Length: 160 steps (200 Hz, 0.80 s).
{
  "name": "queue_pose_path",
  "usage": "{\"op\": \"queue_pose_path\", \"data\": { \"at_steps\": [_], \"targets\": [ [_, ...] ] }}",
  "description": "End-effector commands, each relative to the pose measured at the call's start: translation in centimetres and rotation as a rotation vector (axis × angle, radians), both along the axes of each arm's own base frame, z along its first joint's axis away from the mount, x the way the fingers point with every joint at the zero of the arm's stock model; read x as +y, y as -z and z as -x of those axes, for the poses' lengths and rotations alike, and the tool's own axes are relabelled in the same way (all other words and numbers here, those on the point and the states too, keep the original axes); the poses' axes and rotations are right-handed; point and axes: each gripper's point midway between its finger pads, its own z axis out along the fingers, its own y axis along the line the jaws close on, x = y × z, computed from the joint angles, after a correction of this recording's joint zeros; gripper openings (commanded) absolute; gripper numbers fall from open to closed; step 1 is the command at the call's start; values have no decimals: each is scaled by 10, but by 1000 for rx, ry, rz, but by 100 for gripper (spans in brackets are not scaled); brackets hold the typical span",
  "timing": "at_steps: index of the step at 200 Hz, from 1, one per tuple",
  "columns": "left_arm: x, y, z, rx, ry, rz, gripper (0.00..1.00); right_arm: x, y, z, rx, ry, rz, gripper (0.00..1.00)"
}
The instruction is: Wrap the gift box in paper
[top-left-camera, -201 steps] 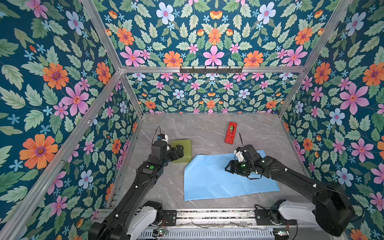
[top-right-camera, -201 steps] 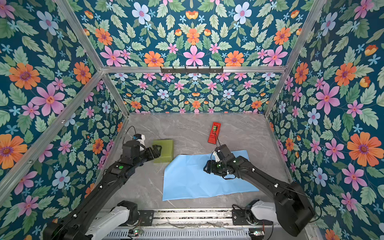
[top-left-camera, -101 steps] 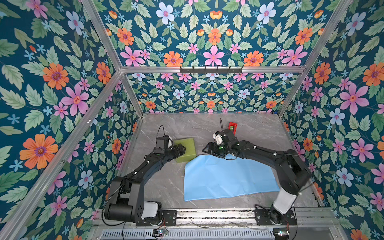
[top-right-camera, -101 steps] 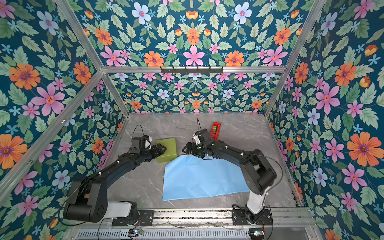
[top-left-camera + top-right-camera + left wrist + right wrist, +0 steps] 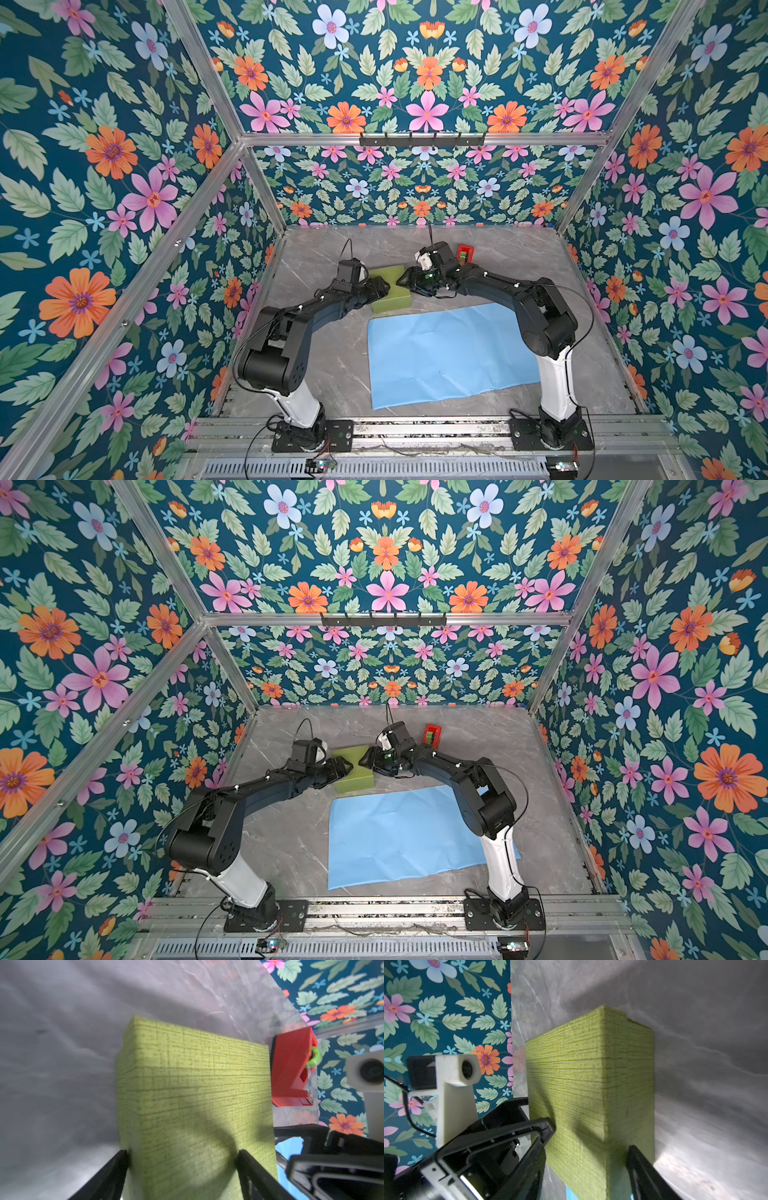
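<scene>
Top views, both jaws astride gift box (image 5: 388, 301), paper (image 5: 449, 353) beside

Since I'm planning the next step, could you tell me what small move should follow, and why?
Probably clamp both grippers firmly onto the gift box: the left gripper and right gripper straddle its opposite ends, and it lies off the paper, so it needs carrying there.
</scene>
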Motion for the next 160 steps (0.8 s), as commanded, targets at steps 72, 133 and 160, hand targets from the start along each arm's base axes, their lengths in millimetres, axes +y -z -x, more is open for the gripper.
{"op": "queue_pose_path", "data": {
  "at_steps": [72, 133, 160],
  "targets": [
    [-48, -4, -1, -1, 109, 60, 88, -67, 13, 16, 32, 21, 56, 75],
    [-90, -29, 13, -33, 215, 129, 77, -51, -17, 14, -5, -37, -44, 69],
    [-109, -55, 26, -69, 262, 170, 74, -59, -42, 27, -46, -41, -44, 66]
  ]
}}
